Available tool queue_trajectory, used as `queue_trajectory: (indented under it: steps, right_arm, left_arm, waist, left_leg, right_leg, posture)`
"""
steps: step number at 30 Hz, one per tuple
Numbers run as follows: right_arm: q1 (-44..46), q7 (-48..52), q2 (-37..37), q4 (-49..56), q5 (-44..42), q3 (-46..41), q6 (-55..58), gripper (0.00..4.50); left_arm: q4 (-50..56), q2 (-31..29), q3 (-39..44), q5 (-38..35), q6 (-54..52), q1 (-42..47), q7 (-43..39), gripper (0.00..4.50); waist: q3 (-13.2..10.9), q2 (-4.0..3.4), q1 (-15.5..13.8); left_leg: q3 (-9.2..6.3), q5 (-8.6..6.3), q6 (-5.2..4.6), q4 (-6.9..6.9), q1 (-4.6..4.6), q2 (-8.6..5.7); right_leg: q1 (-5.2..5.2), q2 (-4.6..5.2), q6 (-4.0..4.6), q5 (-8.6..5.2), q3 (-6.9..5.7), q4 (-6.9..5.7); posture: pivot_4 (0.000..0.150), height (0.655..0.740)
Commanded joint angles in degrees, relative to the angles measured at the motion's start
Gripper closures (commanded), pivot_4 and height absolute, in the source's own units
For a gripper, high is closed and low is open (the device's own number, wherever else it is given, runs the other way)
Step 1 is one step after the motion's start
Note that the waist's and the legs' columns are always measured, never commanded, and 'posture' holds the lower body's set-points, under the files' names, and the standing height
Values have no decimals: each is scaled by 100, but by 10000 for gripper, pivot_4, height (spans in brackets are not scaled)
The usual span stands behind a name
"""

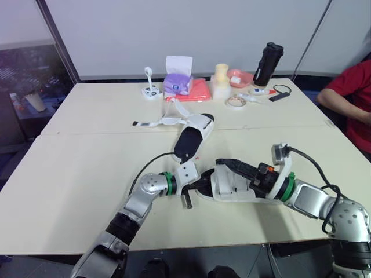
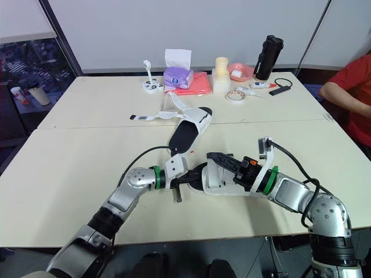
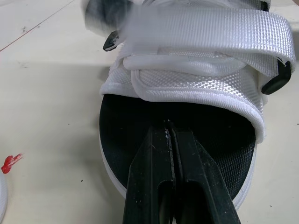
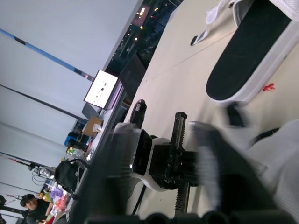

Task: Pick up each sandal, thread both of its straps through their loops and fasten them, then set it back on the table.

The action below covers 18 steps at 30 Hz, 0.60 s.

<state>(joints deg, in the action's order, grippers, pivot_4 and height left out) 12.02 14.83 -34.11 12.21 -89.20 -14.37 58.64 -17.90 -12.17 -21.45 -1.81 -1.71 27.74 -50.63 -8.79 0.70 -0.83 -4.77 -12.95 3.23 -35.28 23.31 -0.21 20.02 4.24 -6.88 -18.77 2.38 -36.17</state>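
Head camera: the near sandal [image 1: 232,184] lies flat on the table [image 1: 87,174] between my arms, my left gripper [image 1: 200,185] at its open end and my right gripper [image 1: 229,165] over its upper. The far sandal [image 1: 193,138] lies just beyond, straps splayed out loose, so I judge that one untouched.

Left wrist: my fingers [image 3: 154,186] are pressed together, tips resting on the black insole and gripping nothing. A white strap [image 3: 205,32] lies across the upper, but I cannot tell whether it is threaded through its black loop [image 3: 275,81].

Right wrist: smeared, but that gripper is partly open, though I cannot tell whether it is still moving.

At best I am partway through sandal one, with sandal two all to do
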Motion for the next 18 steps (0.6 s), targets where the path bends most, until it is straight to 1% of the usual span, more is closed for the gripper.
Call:
queue_trajectory:
  steps: [1, 2, 4, 7, 9, 13, 18]
  right_arm:
    - [284, 196, -360, 229, 44, -270, -31, 5792]
    - [377, 294, -481, 239, 242, -264, -61, 5792]
    - [665, 572, -840, 273, 1067, -14, -232, 5792]
    - [1119, 1202, -1289, 212, 2394, 671, -603, 5792]
    - [1445, 1747, -1475, -4, 3306, 1301, -941, 5792]
    - [2094, 2670, -1402, -801, 4231, 1997, -1226, 5792]
    - [2667, 3612, -1240, -1705, 4940, 2445, -1360, 5792]
  left_arm:
    - [-689, -105, -233, 352, -377, -290, 83, 45000]
    - [-698, -102, -232, 349, -377, -285, 80, 45000]
    - [-727, -93, -233, 341, -374, -270, 66, 45000]
    - [-791, -68, -246, 340, -348, -231, 43, 45000]
    - [-860, -29, -257, 351, -324, -189, 45, 45000]
    - [-976, 27, -263, 383, -252, -123, 62, 45000]
    - [-998, 15, -237, 415, -185, -132, 129, 45000]
  waist:
    - [0, -1, 4]
    - [1, -5, 5]
    - [3, -9, 6]
    - [4, -11, 5]
    - [5, -13, 0]
    - [4, -11, -8]
    - [4, -11, 0]
  left_leg:
    - [1, 0, 0, 0, 0, 0]
    - [0, 0, 0, 0, 0, 0]
    - [3, 1, -2, -1, 0, 0]
    - [6, 1, -2, 0, 0, -6]
    - [7, 1, -2, 0, -1, -7]
    - [11, 3, -5, -4, -2, -15]
    - [7, 7, -11, -4, 2, -30]
  right_leg:
    - [1, 2, 0, 0, 0, 0]
    - [0, 3, 0, 0, 0, 0]
    - [2, 5, 4, -2, 1, 0]
    - [4, 6, 14, -7, 0, 1]
    - [4, 6, 13, -7, -1, 2]
    - [14, 14, 12, -7, -5, 5]
    - [6, 32, -1, 0, -4, 4]
  posture:
    - [1500, 7400]
    - [1500, 7400]
    - [1500, 7400]
    - [1500, 7400]
    - [1500, 7400]
    - [1500, 7400]
    - [1500, 7400]
